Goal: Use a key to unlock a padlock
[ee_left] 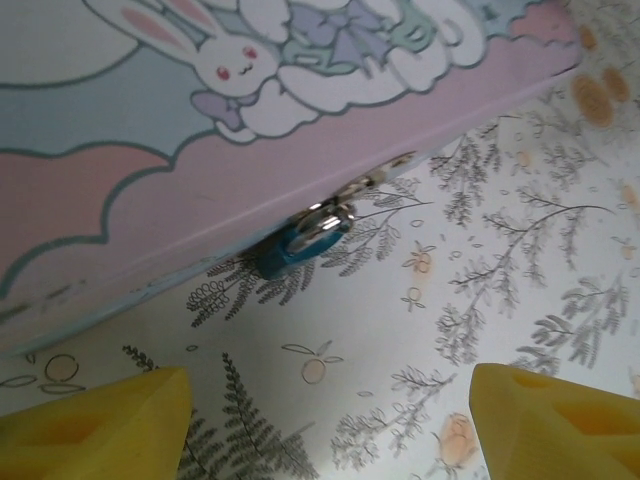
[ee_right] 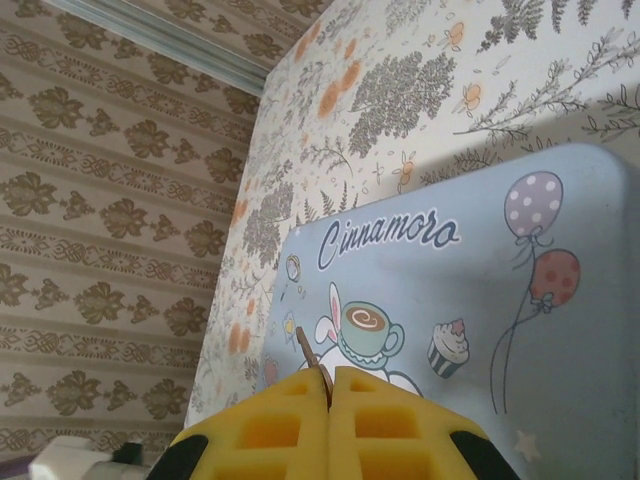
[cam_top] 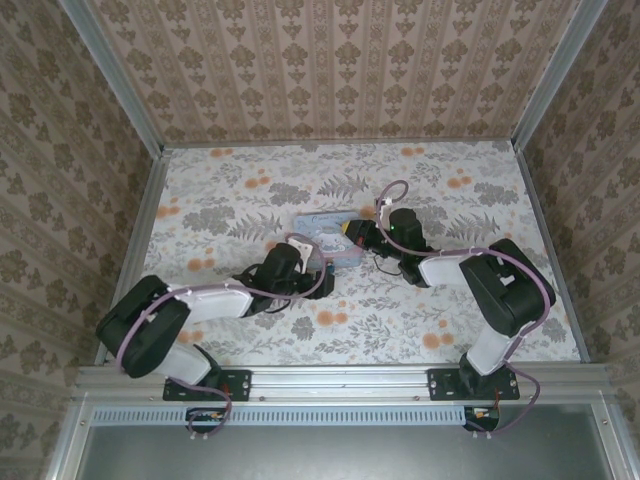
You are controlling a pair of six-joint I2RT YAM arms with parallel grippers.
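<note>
I have the left end effector [ee_left: 330,430] open wide, its 2 yellow pads [ee_left: 100,425] apart with nothing between them, low over the flowered desk [ee_left: 520,250]. Straight ahead of it, and a little left of centre in the left wrist view, the padlock [ee_left: 300,240] hangs from a silvery latch [ee_left: 375,180] on the pink side wall of the tin [ee_left: 150,200]. It is a tiny blue-bodied lock. Its shackle sits up at the latch, and its body tilts down and left until it is about touching the desk. The right end effector [ee_right: 330,385] is closed on the key [ee_right: 303,345], whose thin dark shaft pokes out from between the pads and points forward over the tin's lid. The coming move turns on this: the key is above the lid while the lock is down on the side wall facing the left arm. I judge the left arm is nearer the lock and placed to steady it, and the right must bring the key round and down. I cannot see the keyhole. The lid reads "Cinnamoro" in script, beside a rabbit with a cup, a cupcake and 2 balloons.
</note>
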